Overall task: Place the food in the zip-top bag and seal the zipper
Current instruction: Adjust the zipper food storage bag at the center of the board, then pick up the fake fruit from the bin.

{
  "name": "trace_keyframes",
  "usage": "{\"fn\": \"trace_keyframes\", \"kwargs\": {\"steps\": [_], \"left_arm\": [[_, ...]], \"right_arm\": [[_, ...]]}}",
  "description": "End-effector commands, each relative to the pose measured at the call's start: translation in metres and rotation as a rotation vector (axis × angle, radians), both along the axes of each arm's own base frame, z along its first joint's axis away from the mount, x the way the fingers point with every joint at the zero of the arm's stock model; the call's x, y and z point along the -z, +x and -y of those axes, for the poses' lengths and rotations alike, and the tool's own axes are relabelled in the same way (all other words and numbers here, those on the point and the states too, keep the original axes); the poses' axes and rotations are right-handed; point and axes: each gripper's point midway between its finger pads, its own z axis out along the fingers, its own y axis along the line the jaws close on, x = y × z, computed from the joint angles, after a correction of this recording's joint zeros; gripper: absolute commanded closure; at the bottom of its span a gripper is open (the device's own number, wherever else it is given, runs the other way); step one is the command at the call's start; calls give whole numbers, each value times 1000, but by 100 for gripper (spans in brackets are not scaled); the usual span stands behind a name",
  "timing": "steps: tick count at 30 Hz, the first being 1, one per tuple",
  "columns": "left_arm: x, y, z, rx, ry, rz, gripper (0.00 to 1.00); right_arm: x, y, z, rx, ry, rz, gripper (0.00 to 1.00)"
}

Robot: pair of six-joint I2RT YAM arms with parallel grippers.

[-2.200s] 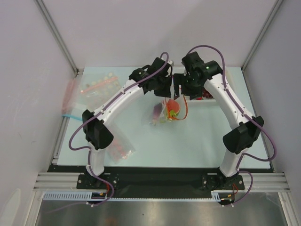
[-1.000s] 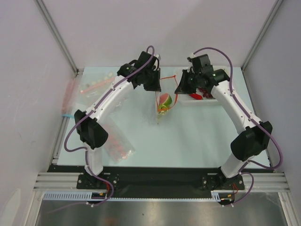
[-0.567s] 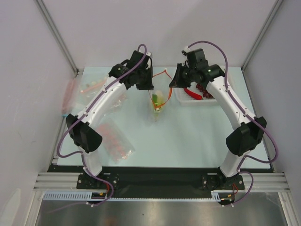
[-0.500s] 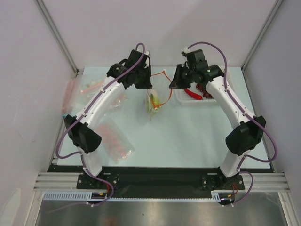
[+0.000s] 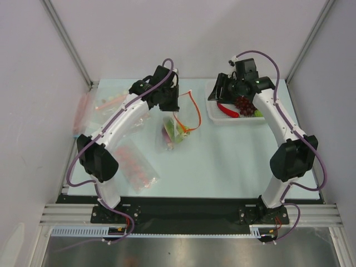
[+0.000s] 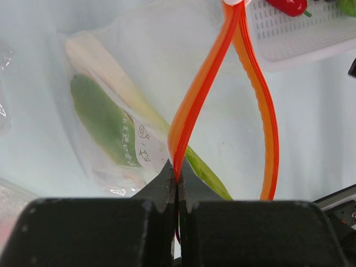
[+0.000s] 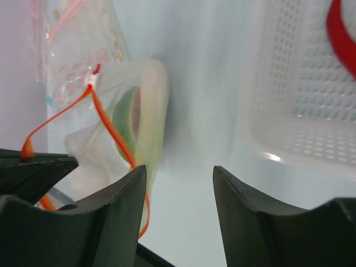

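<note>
- Pale table [image 5: 222, 156] under the zip-top bag [image 5: 172, 133], scallion [image 6: 100, 114] inside.
- I see my left gripper [image 6: 177, 186] pinching the zipper [image 6: 203, 83].
- My right gripper [image 7: 178, 175] stands spread apart near the basket [image 7: 300, 100].

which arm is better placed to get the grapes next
Right. Its claw is open and empty at the tray that holds the grapes. The left claw is shut on the zipper, holding the bag.
</note>
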Motion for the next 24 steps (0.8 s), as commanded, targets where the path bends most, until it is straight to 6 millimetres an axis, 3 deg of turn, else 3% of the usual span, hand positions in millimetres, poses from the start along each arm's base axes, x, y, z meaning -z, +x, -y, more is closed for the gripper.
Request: {"fn": "trace_keyframes", "kwargs": {"steps": [1,7,12,16,20,24], "left_arm": [[-25,8,5,26,-43,88,100],[-26,6,5,37,-41,92,100],[-24,3,6,49,-48,84,100],[-21,0,8,69,-55,71,100],[-21,-4,11,84,-69,67,100],[-21,-5,9,81,-64,68,100]], "right_arm": [[-16,8,21,-13,-24,97,43],[24,31,64,-3,-140,86,46],[48,51,87,-9,-201,127,44],[70,67,112,-33,-388,136,44],[94,76,120,-101,-473,135,43],[111,90,122,-152,-489,170,35]]}}
